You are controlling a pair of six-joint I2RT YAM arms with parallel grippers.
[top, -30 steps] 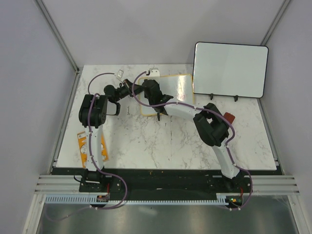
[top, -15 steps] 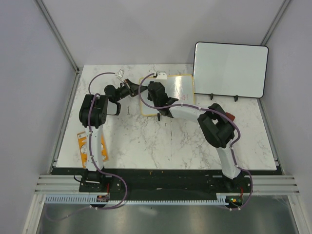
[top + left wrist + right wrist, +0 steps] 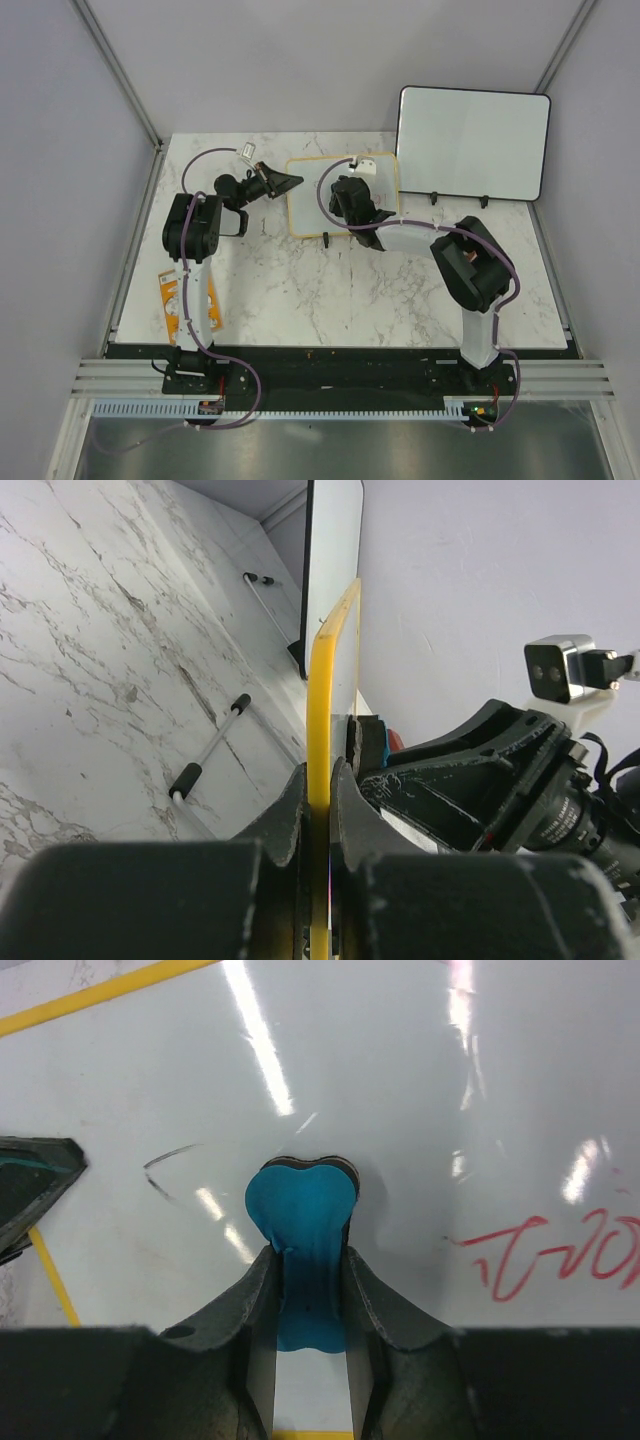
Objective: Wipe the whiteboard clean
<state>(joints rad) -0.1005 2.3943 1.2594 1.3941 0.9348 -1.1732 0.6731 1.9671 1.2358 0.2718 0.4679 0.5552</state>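
The right end effector (image 3: 305, 1260) is pinching a blue eraser (image 3: 302, 1210), its two dark fingers pressed in on the narrow stem. The eraser's rounded head sits flat against the whiteboard (image 3: 400, 1110). Just left of that head in the wrist view there is a thin dark stroke (image 3: 165, 1165) on the glossy white surface. Off to the right, low down, runs some red handwriting (image 3: 560, 1255), cut off by the edge of the view. The board reflects the ceiling lights in bright streaks. Its thin yellow frame (image 3: 100, 995) crosses beyond the fingers at upper left.

The left end effector (image 3: 320, 780) is clamped on the board's yellow edge, one finger on each side, seen edge-on from that wrist. To the left of it, one of the board's feet (image 3: 210, 750), a pale bar with black ends, rests on the marble tabletop (image 3: 90, 630).

From above, the whiteboard (image 3: 315, 195) stands at the back middle of the tabletop between the two end effectors. The left arm (image 3: 190, 230) is folded and reaches sideways to the board's left edge. The right arm (image 3: 470, 265) bends at the elbow and stretches across to the board's right half. Beyond and to the right of the right end effector (image 3: 350, 195) stands a larger black-framed whiteboard (image 3: 472, 143).
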